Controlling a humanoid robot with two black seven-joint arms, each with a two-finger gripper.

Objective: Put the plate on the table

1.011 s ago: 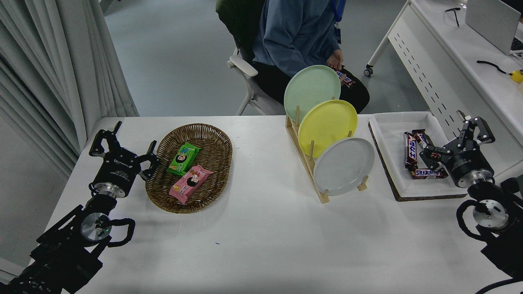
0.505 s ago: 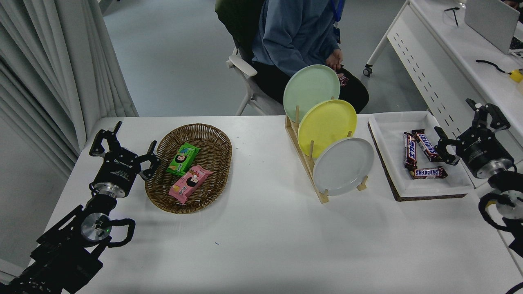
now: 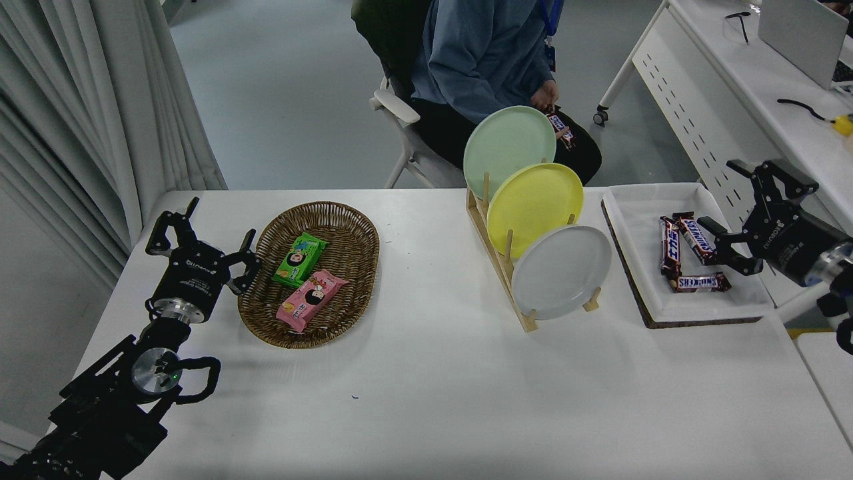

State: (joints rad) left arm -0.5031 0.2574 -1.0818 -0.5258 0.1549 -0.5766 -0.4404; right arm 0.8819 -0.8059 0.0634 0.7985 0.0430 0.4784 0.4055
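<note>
The light-grey plate [image 3: 561,271] stands on edge in the front slot of a wooden rack [image 3: 496,257] on the white table [image 3: 440,393]. A yellow plate [image 3: 533,207] and a pale green plate [image 3: 508,152] stand behind it in the same rack. My right gripper [image 3: 730,200] is open and empty. It hovers at the right edge, over the right rim of the white tray, well right of the grey plate. My left gripper [image 3: 200,230] is open and parked at the lower left beside the basket.
A wicker basket [image 3: 310,273] holds a green and a pink snack pack. A white tray [image 3: 680,257] right of the rack holds three chocolate bars. A person sits at the far side holding a chocolate bar [image 3: 560,128]. A white desk [image 3: 753,87] stands at the right.
My right arm has swung outward to the right and up, off the tray's front right corner to its right rim. The person's hand with the bar shifted slightly.
</note>
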